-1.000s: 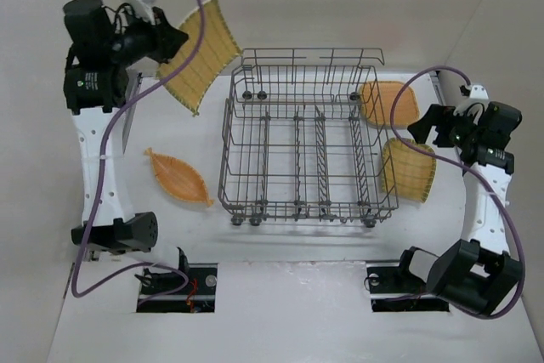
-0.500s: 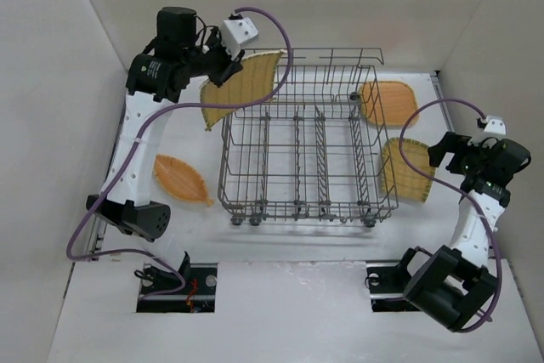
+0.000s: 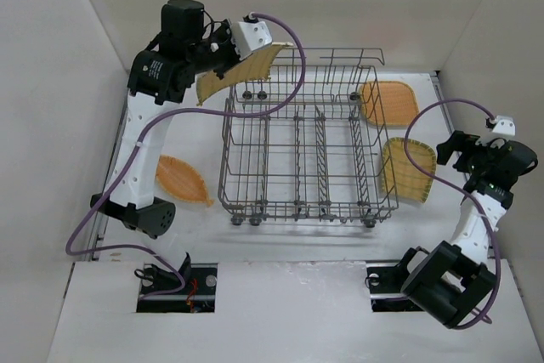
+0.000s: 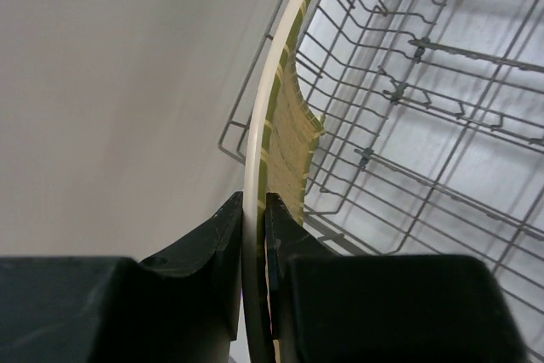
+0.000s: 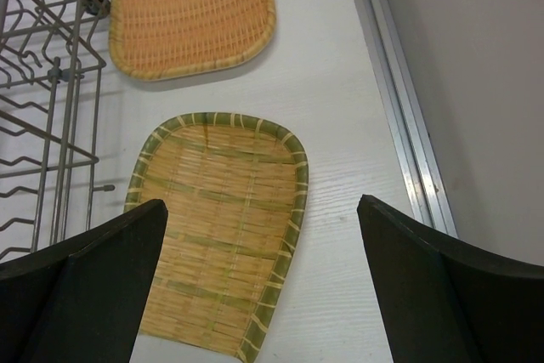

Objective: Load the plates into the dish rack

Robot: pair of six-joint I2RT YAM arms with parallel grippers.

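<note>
My left gripper (image 3: 229,61) is shut on the rim of a square woven plate (image 3: 242,71), held edge-on above the back left corner of the grey wire dish rack (image 3: 302,146). The left wrist view shows the plate (image 4: 293,138) pinched between my fingers (image 4: 223,235), its far end over the rack (image 4: 425,99). My right gripper (image 3: 455,150) is open above the table right of a square plate (image 3: 406,169), seen in the right wrist view (image 5: 221,235). Another square plate (image 3: 388,101) lies behind it (image 5: 194,14). A leaf-shaped plate (image 3: 180,178) lies left of the rack.
White walls close in the table on the left, back and right. A metal rail (image 5: 399,116) runs along the table's right edge. The arm bases and cable openings (image 3: 174,282) sit at the near edge.
My left arm has swung the plate right and turned it edge-on, from the far left to over the rack's back left corner. My right arm has drawn back to the right, away from its plate.
</note>
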